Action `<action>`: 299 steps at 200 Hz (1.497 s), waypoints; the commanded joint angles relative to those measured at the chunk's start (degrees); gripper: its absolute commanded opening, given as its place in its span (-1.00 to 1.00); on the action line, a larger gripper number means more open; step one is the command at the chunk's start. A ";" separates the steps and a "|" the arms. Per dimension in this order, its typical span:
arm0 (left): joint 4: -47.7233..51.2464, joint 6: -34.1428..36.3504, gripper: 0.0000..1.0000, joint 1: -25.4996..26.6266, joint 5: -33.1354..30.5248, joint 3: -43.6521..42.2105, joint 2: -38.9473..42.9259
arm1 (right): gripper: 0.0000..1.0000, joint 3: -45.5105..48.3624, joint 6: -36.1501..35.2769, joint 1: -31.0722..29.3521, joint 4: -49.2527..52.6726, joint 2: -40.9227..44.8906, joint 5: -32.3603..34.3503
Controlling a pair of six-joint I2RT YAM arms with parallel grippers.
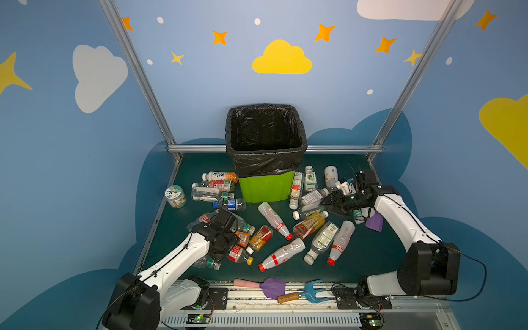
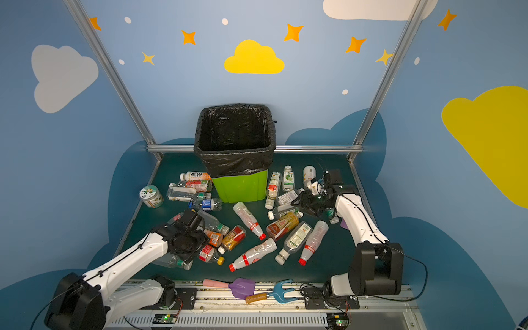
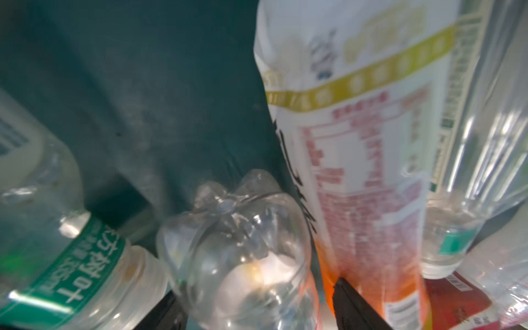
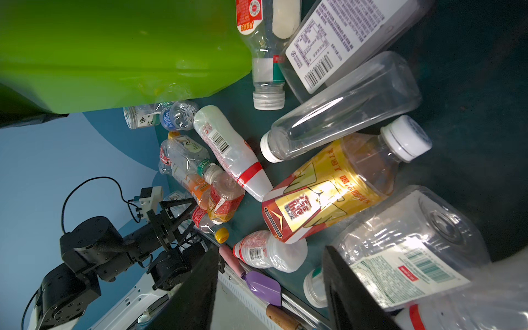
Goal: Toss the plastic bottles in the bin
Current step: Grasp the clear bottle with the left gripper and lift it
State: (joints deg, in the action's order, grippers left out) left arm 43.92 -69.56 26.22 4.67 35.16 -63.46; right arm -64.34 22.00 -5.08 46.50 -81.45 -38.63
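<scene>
Reaching low into the near-left heap of plastic bottles (image 1: 259,237), the left gripper (image 3: 257,288) has its two black fingers (image 3: 351,305) standing on either side of a clear crushed bottle (image 3: 234,245). This bottle lies along the fingers, with its base pointing toward the wrist. Whether the fingers press it or only stand around it cannot be told. The wrist view is blurred, and in both top views the wrist covers the fingertips.

The bin (image 1: 265,188) stands in the middle at the far side, so it is far and to the right of this gripper. No bottle shows inside it.

The right gripper (image 4: 270,251) hangs over the bottles just right of the bin, with its fingers apart and nothing between them. A clear bottle with a green and white label (image 4: 400,257) lies well below the fingers, with its cap toward the near side. One finger hides part of it.
</scene>
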 commanded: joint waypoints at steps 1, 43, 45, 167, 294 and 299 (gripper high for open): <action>-1.26 -0.70 0.55 0.64 -0.93 1.08 -1.08 | 0.14 -0.35 -0.15 0.07 0.11 0.15 -0.87; -3.47 -0.96 0.45 0.92 -1.21 -0.53 -1.86 | 0.15 -0.02 -0.16 0.04 0.29 0.72 -0.29; -3.49 -0.94 0.43 1.00 -1.28 -0.53 -1.63 | 0.15 -0.01 -0.15 0.13 0.31 0.71 -0.28; -6.31 0.82 -0.28 0.99 -2.09 -1.33 -1.43 | 0.15 0.35 -0.38 0.38 2.13 3.13 2.15; 16.11 5.54 -0.13 -2.97 -15.52 18.89 22.12 | 0.14 -1.48 0.08 0.60 2.50 4.34 3.91; 16.46 6.43 -0.11 -3.10 -16.56 20.86 22.63 | 0.15 -1.49 0.10 0.60 2.38 4.52 4.06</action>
State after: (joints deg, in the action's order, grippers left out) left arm 53.54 -66.78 24.23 -4.67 48.95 -44.25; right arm -64.31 22.04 -4.64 47.90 -78.70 -35.62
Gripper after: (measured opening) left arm 0.421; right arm 0.572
